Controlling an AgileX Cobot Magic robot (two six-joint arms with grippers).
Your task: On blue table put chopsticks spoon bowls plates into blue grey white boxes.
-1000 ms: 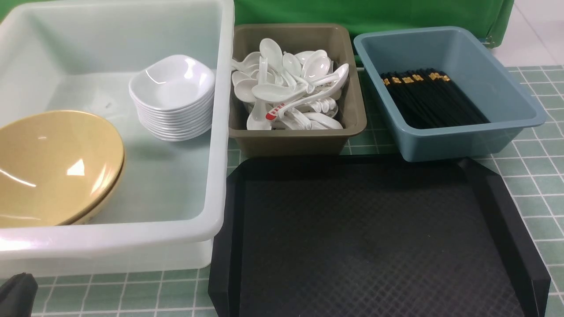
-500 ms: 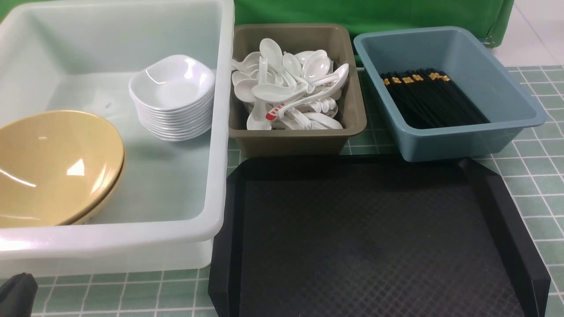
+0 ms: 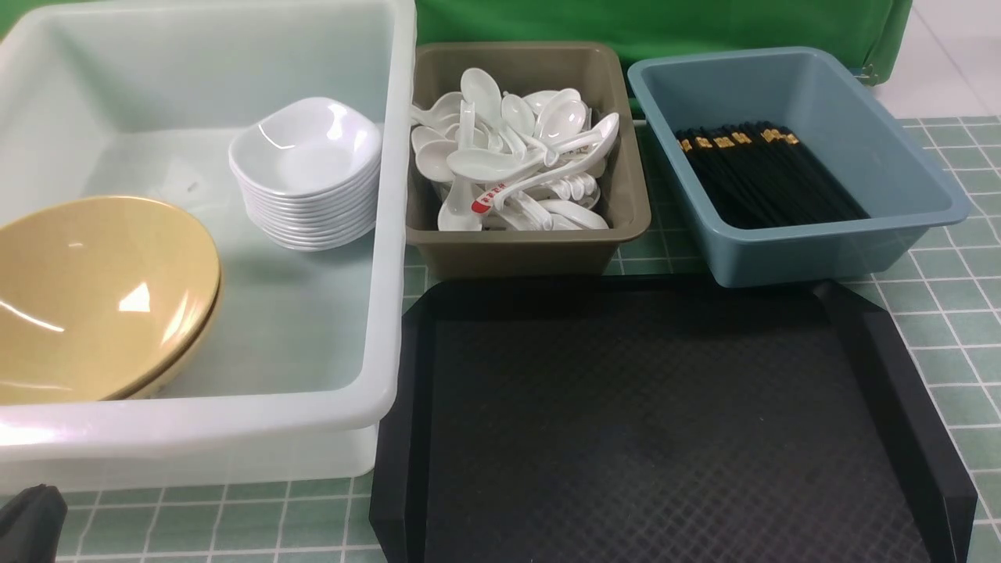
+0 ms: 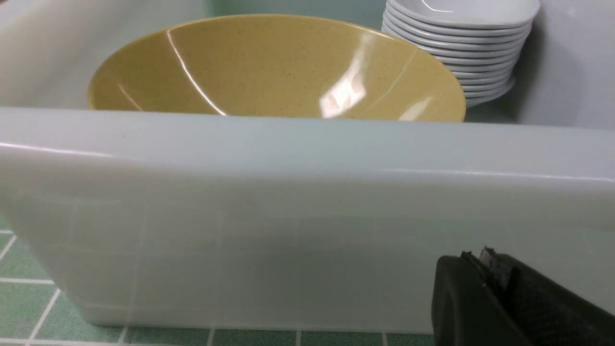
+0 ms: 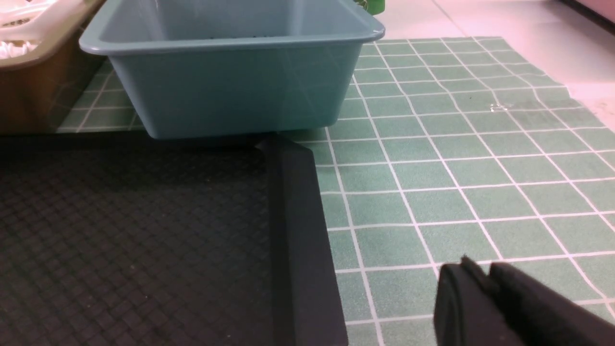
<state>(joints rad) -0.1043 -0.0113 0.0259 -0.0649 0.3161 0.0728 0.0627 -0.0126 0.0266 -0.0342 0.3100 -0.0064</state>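
On the blue table point(image 3: 954, 313) stand three boxes. The white box point(image 3: 391, 234) holds stacked tan bowls point(image 3: 102, 297) and a pile of white plates point(image 3: 309, 156). White spoons point(image 3: 508, 156) fill the grey box point(image 3: 532, 238). Black chopsticks point(image 3: 766, 180) lie in the blue box point(image 3: 821, 250). My left gripper point(image 4: 475, 257) is shut and empty, low before the white box's near wall point(image 4: 288, 192), bowls point(image 4: 274, 67) beyond it. My right gripper point(image 5: 478, 269) hangs slightly open and empty over bare tiles beside the tray, out of the front view.
A black textured tray point(image 3: 665, 422) lies in front of the grey and blue boxes, nothing on it. One spoon with red marks point(image 3: 489, 202) lies among the white ones. A green cloth point(image 3: 665, 23) hangs behind the boxes.
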